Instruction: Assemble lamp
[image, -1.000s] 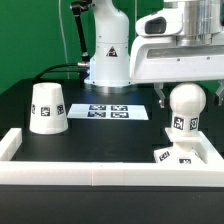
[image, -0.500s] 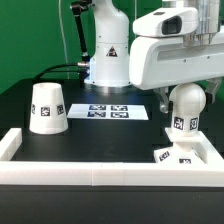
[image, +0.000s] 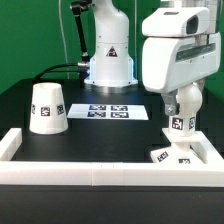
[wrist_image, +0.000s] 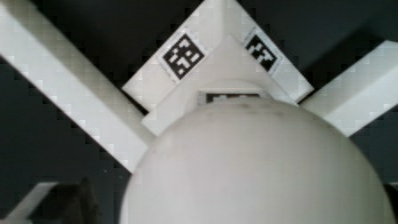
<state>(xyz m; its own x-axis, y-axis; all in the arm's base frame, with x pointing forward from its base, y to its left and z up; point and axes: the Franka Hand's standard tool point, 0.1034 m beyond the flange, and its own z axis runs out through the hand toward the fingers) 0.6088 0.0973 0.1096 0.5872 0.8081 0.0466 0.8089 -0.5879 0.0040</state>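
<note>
- Arm: its white wrist housing hangs over the right side of the scene, directly above the bulb.
- Fingers: one dark finger shows against the left flank of the bulb's globe, and the other is hidden in the exterior view. They are open and do not clamp the globe. The wrist view shows a finger at the lower left and the edge of the other at the right.
- Bulb: upright at the right, globe uppermost, with the tagged stem pointing down onto the base. In the wrist view the bulb fills much of the picture, with the base beyond it.
- Base: flat on the tabletop at the near right, tucked inside the corner of the rail, tags facing up. In the wrist view the base shows two tags and lies between two arms of the rail. The stem is seated in the base.
- Shade: stands wide end down at the left, well apart from the bulb and base, with one tag facing the camera.
- Marker board: flat at the far middle, between shade and bulb.
- Rail: runs along the near edge and turns back at both ends.
</note>
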